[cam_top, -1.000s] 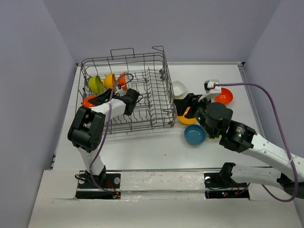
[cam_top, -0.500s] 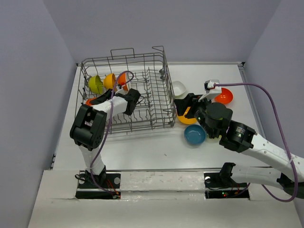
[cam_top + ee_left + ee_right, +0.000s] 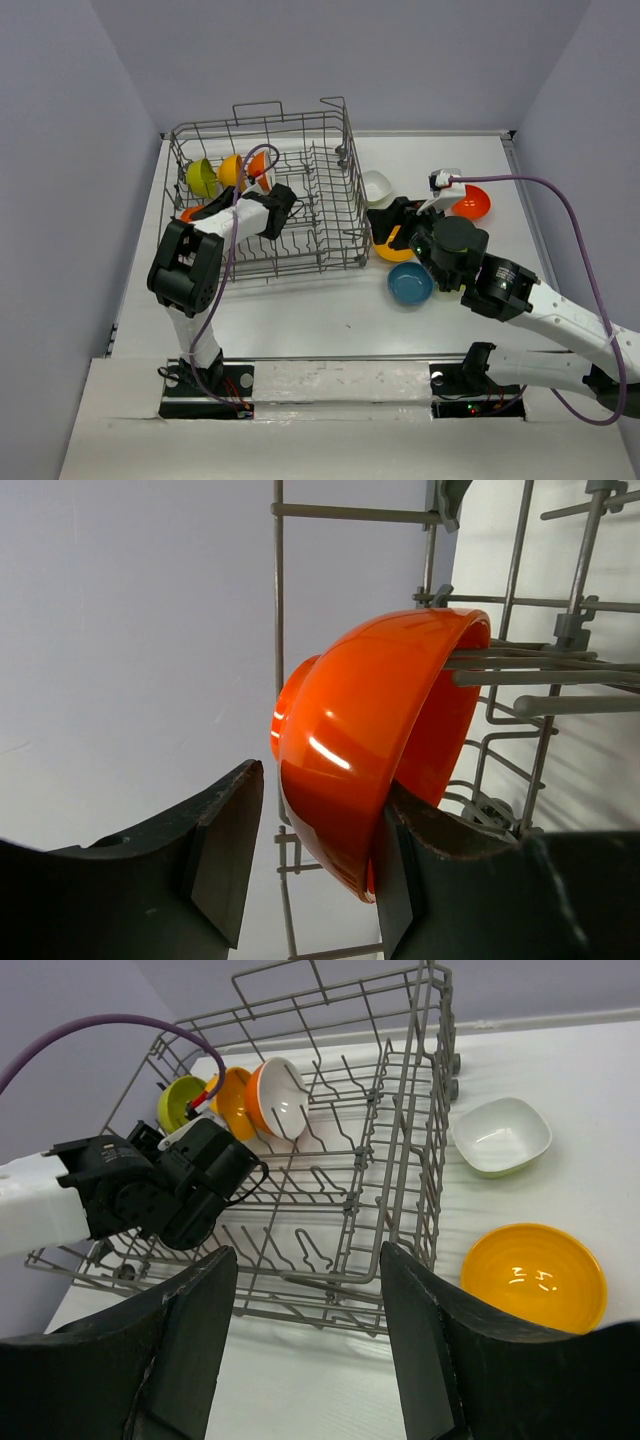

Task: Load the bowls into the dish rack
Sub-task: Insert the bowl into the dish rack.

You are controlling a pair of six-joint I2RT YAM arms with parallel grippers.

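Bowls stand in two groups, some racked and some out on the bench point(image 3: 330, 320). In the far left corner of the dish rack point(image 3: 330, 130), three rest on edge among the tines in a row from left to right: a lime green bowl point(image 3: 201, 177), an orange-yellow bowl point(image 3: 231, 170) and a red-orange bowl point(image 3: 370, 750). The rack itself sits on the left half of the bench, with its loop handle on the far side.

The left arm reaches into the rack from the near left. The left tool point(image 3: 320, 790) points at a second red-orange bowl, at the rack's left end nearer than the row, with its jaws apart. In the left wrist view the bowl sits between them. The left finger is clear of the bowl's back, while the right finger overlaps the rim, and I cannot tell whether it touches.

Right of the rack, four more lie upright on the bench. A white bowl point(image 3: 500, 1135) is just beside the rack's right wall, and a second orange-yellow bowl point(image 3: 533, 1275) is near it on the near side. A teal blue bowl point(image 3: 410, 286) lies nearer than that, and a third red-orange bowl point(image 3: 472, 204) is farther right.

The right tool point(image 3: 305, 1260) hangs above the bench by the rack's right wall, close to the second orange-yellow bowl. Its jaws are wide apart with nothing between them.
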